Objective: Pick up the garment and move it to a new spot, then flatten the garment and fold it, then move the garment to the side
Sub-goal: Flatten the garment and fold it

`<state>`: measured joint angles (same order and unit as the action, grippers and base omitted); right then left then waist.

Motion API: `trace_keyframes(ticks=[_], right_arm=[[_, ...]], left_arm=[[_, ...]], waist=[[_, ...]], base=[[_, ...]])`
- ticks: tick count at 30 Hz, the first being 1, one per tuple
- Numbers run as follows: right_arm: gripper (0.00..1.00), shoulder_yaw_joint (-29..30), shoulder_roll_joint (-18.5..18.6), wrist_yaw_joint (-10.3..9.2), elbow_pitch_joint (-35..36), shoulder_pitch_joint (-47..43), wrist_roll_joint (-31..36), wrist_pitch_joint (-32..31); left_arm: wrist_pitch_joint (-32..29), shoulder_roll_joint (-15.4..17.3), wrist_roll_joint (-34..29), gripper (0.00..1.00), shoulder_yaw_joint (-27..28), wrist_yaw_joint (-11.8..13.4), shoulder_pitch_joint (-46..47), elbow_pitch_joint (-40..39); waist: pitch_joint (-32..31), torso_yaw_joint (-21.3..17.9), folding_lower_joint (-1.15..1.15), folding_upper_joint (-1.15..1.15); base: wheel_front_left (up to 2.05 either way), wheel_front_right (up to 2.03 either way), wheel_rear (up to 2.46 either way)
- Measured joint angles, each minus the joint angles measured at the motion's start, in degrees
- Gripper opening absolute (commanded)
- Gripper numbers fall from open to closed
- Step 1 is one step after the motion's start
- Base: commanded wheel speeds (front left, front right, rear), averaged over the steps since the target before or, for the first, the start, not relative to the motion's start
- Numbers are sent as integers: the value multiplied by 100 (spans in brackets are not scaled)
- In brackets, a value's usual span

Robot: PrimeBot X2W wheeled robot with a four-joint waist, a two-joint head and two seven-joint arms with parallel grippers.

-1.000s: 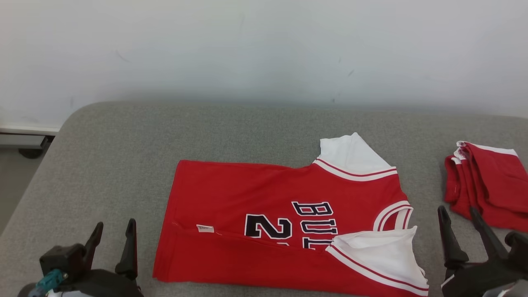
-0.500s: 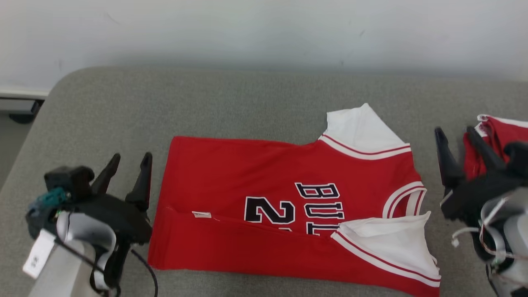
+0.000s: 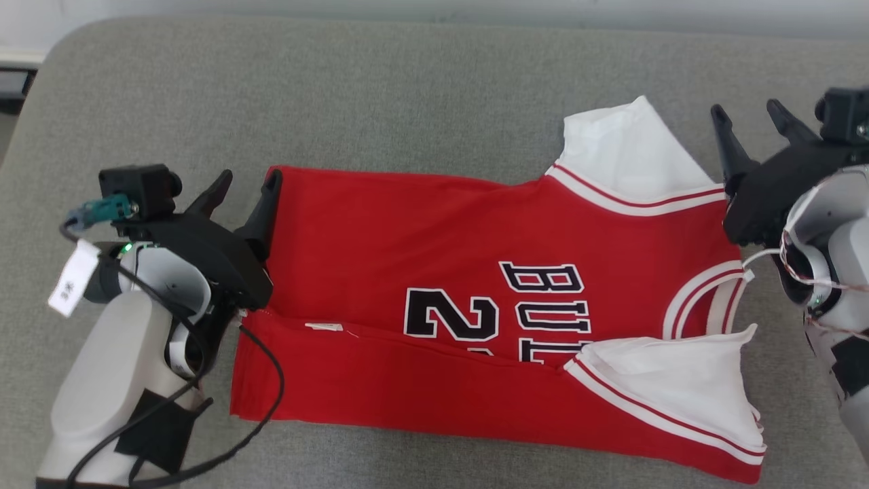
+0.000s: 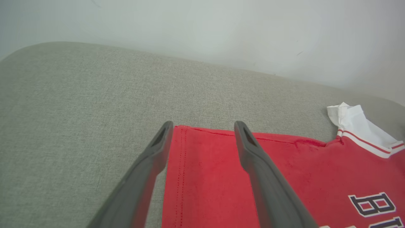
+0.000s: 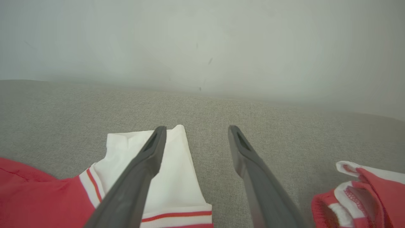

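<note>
The jersey (image 3: 475, 305) lies flat on the grey cushion (image 3: 407, 81), long axis running left–right across the robot: hem at its left end, collar & shoulders at its right. Its near long edge is already turned over the body, hiding the lower part of the number & lettering. The far long edge isn't folded yet.

The left gripper (image 3: 249, 178) sits at the jersey's far hem corner, jaws spread wide, nothing held. In the left wrist view one finger (image 4: 152, 164) hangs over bare cushion just off the hem and the other over red cloth, i.e. the corner lies btw the two. The right gripper (image 3: 745, 112) is just off the jersey's far white sleeve (image 3: 628, 146), also wide open & empty. The right wrist view has one finger over the sleeve and the other past the sleeve's edge, over cushion. Whether any tip touches cloth can't be told.

Key relation: each arm has its own end of the far edge right at its fingertips, left arm nearer the hem, right arm nearer the sleeve, so no crossing is needed. The likely next step is a two-arm pinch of that edge, then a pull toward the robot across the short axis, laying it over the near fold. The loose sleeve may slip or crease on its own.

Vs 1 s ago: both grippers' tips were about halfway up the jersey's two ends and have since travelled further up along them. The cam has tilted down too, so the picture's shift isn't the jersey moving; its lay & fold look the same. A second red garment (image 5: 364, 196) lies beyond the jersey's collar end, apart from it.
</note>
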<state>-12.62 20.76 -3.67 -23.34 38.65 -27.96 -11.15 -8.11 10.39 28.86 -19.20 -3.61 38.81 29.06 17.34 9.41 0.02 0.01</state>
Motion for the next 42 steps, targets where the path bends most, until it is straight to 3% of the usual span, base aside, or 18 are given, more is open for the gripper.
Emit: trace_keyframes(ticks=[9,17,23,32,33,34,35,42], right_arm=[[100,-319,-248,115,-961,1038,162,-255],[100,-419,-325,149,-1756,1468,272,-305],[100,-593,-620,166,-2130,1822,376,-299],[100,-754,-645,179,-2636,2234,544,-253],[81,-775,-645,220,-2683,2285,548,-233],[37,-780,-647,226,-2708,2319,559,-189],[0,-791,-654,246,-2740,2334,584,-157],[0,-797,-654,376,-3058,2416,589,46]], left_arm=[[-176,-22,53,100,-22,-149,580,871],[-185,-274,65,100,-157,-249,1049,1421],[-135,-257,110,100,-126,-296,1271,1805],[15,-350,320,100,-51,-346,1645,2209],[21,-363,346,100,-48,-346,1682,2246],[70,-391,392,10,-31,-346,1712,2303],[79,-414,411,0,-44,-346,1737,2362],[121,-501,425,0,-169,-354,1829,2605]], waist=[[482,115,0,0],[767,219,-1,0],[939,253,-1,-1],[1144,165,-2,0],[1162,157,-2,0],[1176,151,-2,0],[1184,147,-1,-1],[1142,189,-2,-1]], base=[[0,0,0],[0,0,0],[0,0,0],[0,0,0],[0,0,0],[0,0,0],[0,0,0],[0,0,0]])
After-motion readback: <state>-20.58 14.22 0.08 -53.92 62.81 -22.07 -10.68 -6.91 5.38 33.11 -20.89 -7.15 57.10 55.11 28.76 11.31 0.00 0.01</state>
